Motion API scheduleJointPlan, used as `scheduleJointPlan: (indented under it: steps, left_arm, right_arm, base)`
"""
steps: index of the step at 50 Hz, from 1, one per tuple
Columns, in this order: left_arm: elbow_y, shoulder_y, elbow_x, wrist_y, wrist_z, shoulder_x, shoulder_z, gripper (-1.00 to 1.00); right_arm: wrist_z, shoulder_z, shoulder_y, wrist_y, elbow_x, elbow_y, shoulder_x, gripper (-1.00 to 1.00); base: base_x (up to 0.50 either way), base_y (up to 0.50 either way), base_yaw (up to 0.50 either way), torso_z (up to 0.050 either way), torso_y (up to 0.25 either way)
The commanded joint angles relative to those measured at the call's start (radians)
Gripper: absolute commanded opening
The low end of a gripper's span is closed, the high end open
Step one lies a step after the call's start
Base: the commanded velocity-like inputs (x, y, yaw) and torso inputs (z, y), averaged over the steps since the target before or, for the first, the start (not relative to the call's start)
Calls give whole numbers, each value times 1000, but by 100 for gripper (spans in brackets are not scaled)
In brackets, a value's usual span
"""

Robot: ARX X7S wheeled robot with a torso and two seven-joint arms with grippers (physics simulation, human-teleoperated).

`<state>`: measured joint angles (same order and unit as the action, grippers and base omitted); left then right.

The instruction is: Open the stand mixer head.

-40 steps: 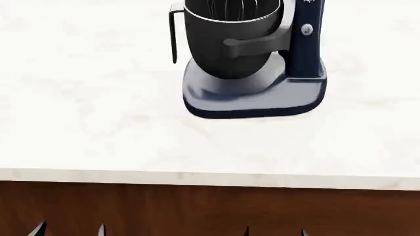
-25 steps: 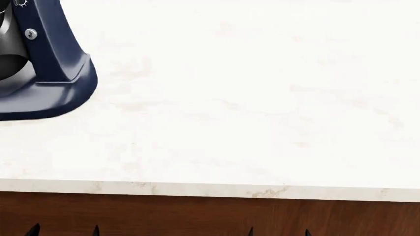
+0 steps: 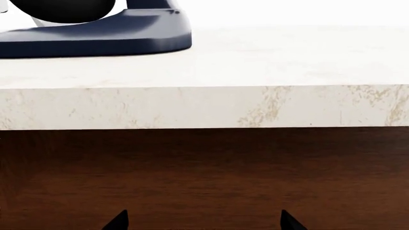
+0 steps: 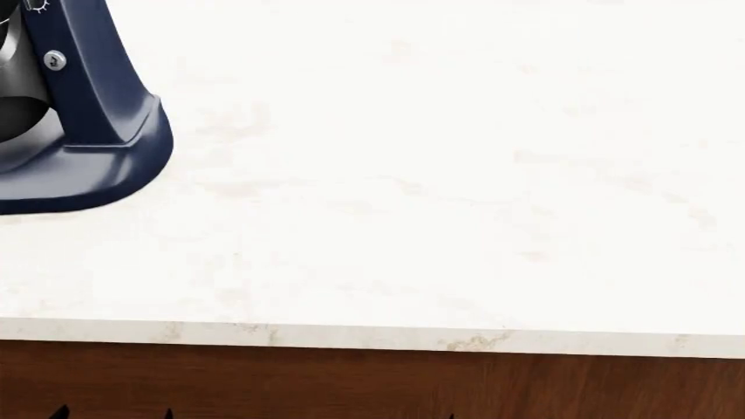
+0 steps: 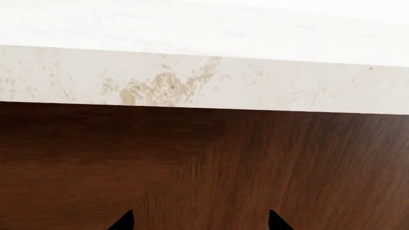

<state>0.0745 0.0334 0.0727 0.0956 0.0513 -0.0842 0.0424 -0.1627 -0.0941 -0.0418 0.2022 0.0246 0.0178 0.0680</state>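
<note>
Both grippers sit low, below the tabletop's front edge: the left gripper (image 3: pixel 203 221) and the right gripper (image 5: pixel 199 221) each show two black fingertips spread apart, released, holding nothing. One mixer (image 4: pixel 82 148) stands on the tabletop (image 4: pixel 466 201) toward its left edge, only its navy base and column and part of its dark bowl showing. Its head is out of view, so which way it points cannot be told. The mixer stands beyond and left of the left gripper, well apart.

Marble counter edge (image 5: pixel 204 79) — wood panel (image 5: pixel 204 163) below

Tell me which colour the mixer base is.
Navy blue; the mixer base shows best in the left wrist view.
</note>
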Motion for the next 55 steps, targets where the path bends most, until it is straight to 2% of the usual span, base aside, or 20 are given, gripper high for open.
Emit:
scheduleJointPlan:
  steps: [1,5,6,7,8,14,20,23,26,28,33,44,50,55]
  left_arm:
    - [4,5,19,1,13,-16,11,100]
    - [3,-4,-2,46,52,-17,12,100]
    - [499,-138,34,-82,140,22,-109,100]
    - [-2,6,-65,-34,-49,53,-68,100]
    - [3,6,-63,-31,-45,50,-64,100]
    - [7,9,-51,-34,-26,35,-51,100]
    - [77,-11,-37,32,-8,29,-38,100]
    - [231,-92,-1,247,10,28,-47,100]
    - [333,-172,1,377,27,15,-43,100]
    - [429,-277,45,510,25,7,-71,100]
    - [568,-398,104,692,31,-19,-119,100]
    - [649,-438,162,785,38,-29,-155,100]
    - [624,-426,162,756,46,-24,-146,100]
    - [618,-419,165,746,52,-27,-146,100]
  right_arm:
    - [-22,-30,-5,7,-3,3,20,100]
    - [-33,-36,-4,3,-2,4,24,100]
    - [-37,80,6,-99,-18,241,-26,100]
    - [72,67,1,-52,-99,0,-62,100]
    - [64,59,1,4,-90,5,-56,100]
    - [37,36,0,5,-66,5,-35,100]
    - [9,27,-9,30,-57,22,-25,100]
    - [10,51,-58,192,-16,196,-19,100]
    - [11,45,-118,309,-16,309,-3,100]
    - [19,55,-191,438,-4,404,10,100]
    - [32,70,-282,541,18,495,37,100]
    - [30,86,-305,546,52,508,37,100]
    - [16,64,-301,527,38,499,49,100]
    - [3,56,-301,529,30,498,55,100]
  base:
    - [0,0,0,0,0]
    - [0,0,0,0,0]
    - [0,0,0,0,0]
    - [0,0,0,0,0]
    - [0,0,0,0,0]
    - [0,0,0,0,0]
    - [0,0,0,0,0]
    - [0,0,0,0,0]
    - [0,0,0,0,0]
    - [0,0,0,0,0]
    - [0,0,0,0,0]
    - [0,0,0,0,0]
    - [0,35,0,0,0]
    - [0,500,0,0,0]
